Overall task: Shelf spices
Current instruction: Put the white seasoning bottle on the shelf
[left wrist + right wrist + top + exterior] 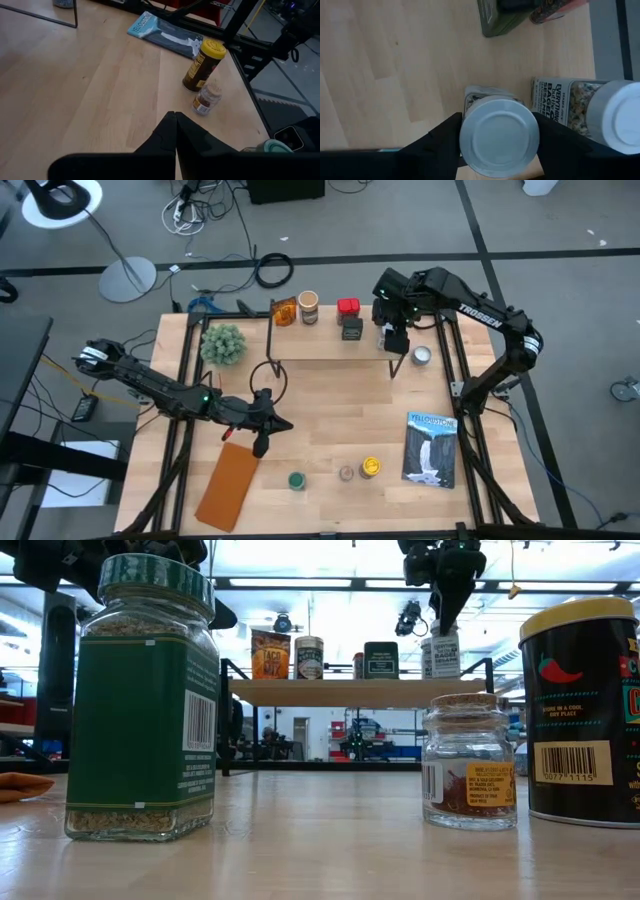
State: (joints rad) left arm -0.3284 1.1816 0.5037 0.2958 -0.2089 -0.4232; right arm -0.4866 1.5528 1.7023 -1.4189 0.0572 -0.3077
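Note:
The shelf (330, 348) stands at the table's far side. On its board stand an amber packet (284, 311), a tan-lidded jar (308, 307), a red tin (348, 307), a black box (351, 329) and two white-lidded jars (615, 117). My right gripper (392, 338) is above the shelf's right end, shut on one white-lidded jar (499, 137). A green-lidded jar (296, 480), a small cork-topped jar (346, 473) and a yellow-lidded jar (371, 467) stand near the table's near edge. My left gripper (262, 426) is shut and empty, left of centre. My right gripper holds the white-lidded jar by its round lid (470, 145), pinched between the two fingers, one on each side. The fingers (445, 145) come from above, pointing down. The jar is upright, and in the low view its base (440, 674) sits level with the shelf board.
A shallow silver tin (422, 356) sits right of the shelf. A blue-and-white flat packet (431, 447) lies at the right, an orange flat board (230, 485) at the near left, a green plant (223, 343) at the far left. Bare wood lies in the table's middle.

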